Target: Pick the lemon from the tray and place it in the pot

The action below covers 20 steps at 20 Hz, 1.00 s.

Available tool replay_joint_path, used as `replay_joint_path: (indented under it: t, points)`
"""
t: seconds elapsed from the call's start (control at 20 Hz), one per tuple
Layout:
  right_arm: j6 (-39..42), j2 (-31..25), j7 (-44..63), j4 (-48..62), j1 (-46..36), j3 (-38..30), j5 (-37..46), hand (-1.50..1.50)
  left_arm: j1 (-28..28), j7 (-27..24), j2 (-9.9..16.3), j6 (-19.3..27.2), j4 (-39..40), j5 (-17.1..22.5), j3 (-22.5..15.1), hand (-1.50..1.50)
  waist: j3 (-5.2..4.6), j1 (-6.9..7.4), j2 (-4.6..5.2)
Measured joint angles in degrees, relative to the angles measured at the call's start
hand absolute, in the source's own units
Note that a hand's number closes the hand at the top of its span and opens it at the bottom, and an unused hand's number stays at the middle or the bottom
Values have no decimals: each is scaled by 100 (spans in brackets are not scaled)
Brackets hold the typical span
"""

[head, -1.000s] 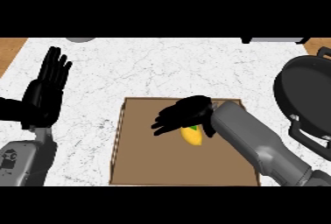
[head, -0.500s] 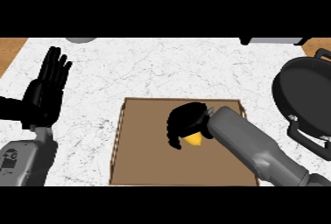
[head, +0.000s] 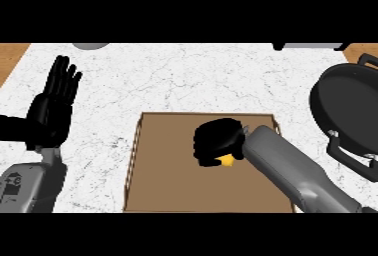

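At the left edge the left hand (head: 50, 107) rests open, fingers straight and pointing up, over the marble counter (head: 184, 75). In the middle lies the brown tray (head: 170, 190), flat on the counter. The right hand (head: 216, 141) is over the tray's upper part, its fingers curled down around the lemon (head: 226, 160); only a small yellow patch shows under the hand, so it appears to be gripped, though whether it is off the tray floor cannot be told. The grey right forearm runs down to the lower right corner. At the right edge sits the dark pot (head: 347, 112), well apart from the lemon.
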Motion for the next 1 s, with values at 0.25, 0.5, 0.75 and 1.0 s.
replay_joint_path:
  t: [0.25,0.5,0.75,1.0]
  points:
    - [-99,249,2087,424,134,-1039,-243,150,86,-2,40,52,19,-25,74,0,-9,-223,-53]
    - [-561,654,4417,602,260,-1848,-286,150,169,13,64,109,42,-37,143,0,-16,-377,-108]
    - [-1393,1012,6603,287,77,-2339,106,150,220,76,105,73,42,2,179,0,-9,-415,-152]
    - [-2153,1112,8609,-294,-226,-2621,865,150,239,21,86,64,45,4,189,0,12,-386,-129]
